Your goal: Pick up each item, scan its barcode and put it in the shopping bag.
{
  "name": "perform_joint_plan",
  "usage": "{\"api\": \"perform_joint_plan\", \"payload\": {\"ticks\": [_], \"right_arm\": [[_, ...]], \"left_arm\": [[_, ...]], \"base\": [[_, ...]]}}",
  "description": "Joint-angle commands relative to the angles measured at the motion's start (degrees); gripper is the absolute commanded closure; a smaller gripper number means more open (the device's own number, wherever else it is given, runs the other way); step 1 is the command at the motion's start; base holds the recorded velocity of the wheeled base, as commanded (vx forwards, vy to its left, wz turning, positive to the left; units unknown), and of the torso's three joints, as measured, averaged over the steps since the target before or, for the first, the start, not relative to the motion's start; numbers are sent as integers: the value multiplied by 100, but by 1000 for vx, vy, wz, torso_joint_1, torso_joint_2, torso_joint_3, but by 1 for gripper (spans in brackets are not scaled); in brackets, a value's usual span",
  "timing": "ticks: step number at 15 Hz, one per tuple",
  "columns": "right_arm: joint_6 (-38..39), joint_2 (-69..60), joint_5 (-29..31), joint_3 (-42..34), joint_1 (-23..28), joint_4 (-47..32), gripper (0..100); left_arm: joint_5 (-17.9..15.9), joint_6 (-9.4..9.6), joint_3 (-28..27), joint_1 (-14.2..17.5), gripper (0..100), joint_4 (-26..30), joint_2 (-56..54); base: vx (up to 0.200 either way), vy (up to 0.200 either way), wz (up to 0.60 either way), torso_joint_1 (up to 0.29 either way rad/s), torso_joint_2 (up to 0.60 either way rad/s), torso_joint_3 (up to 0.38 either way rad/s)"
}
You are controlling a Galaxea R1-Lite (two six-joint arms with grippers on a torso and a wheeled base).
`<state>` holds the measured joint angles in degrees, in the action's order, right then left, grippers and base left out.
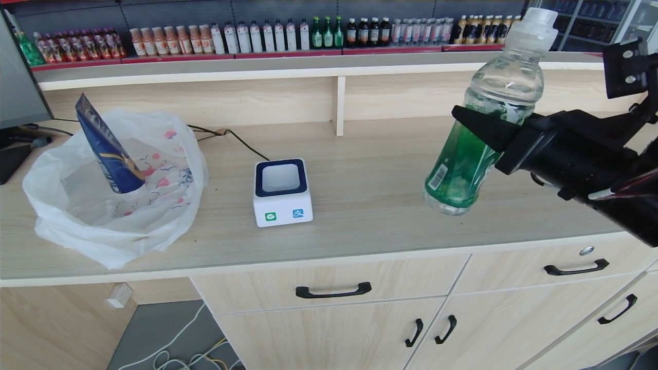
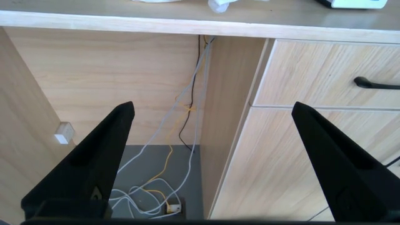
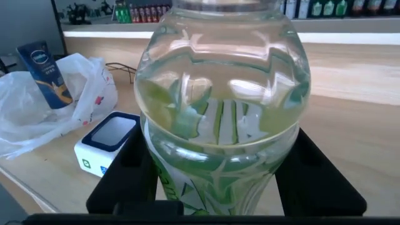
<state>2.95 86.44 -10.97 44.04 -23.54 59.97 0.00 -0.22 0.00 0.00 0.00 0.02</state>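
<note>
Bottle held, scan not yet done
My right gripper [image 1: 489, 137] pinches the clear plastic bottle of green drink [image 1: 506, 87] at its middle, tilted. The white cube scanner [image 1: 282, 191] lies lower, well apart to this gripper's left. The smooth bottle may turn in the jaws, so its barcode [image 1: 438, 177] would miss the scanner. My left gripper [image 2: 212, 109] hangs spread.

Head view looks down on the pale wooden counter [image 1: 370, 174]. Right wrist view, nearer and level, shares its white cube scanner [image 1: 282, 192]. Left wrist view looks beneath.
</note>
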Motion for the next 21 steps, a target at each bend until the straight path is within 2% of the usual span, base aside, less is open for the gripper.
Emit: {"api": "perform_joint_plan", "payload": {"ticks": [1,6,9,13,15,19,21], "right_arm": [[144,-356,-1,-326,-10,24,100],[927,-567,-406,-871,-10,323,100],[1990,-268,-652,-836,-142,586,100],[2728,373,-669,-933,-898,1580,100],[2895,628,-1030,-880,-1056,1887,100],[3326,1252,-2208,-933,-1047,3003,100],[3581,1279,-2348,-871,-1056,3003,100]], "left_arm": [[0,-4,0,0,0,0,-2],[0,-4,0,0,0,0,-2],[0,-4,0,0,0,0,-2],[0,-4,0,0,0,0,-2],[0,-4,0,-9,0,0,-2],[0,-4,0,-9,0,0,-2],[0,-4,0,0,0,0,-2]], "base": [[0,0,0,0,0,0],[0,0,0,0,0,0],[0,0,0,0,0,0],[0,0,0,0,0,0],[0,0,0,0,0,0],[0,0,0,0,0,0],[0,0,0,0,0,0]]}}
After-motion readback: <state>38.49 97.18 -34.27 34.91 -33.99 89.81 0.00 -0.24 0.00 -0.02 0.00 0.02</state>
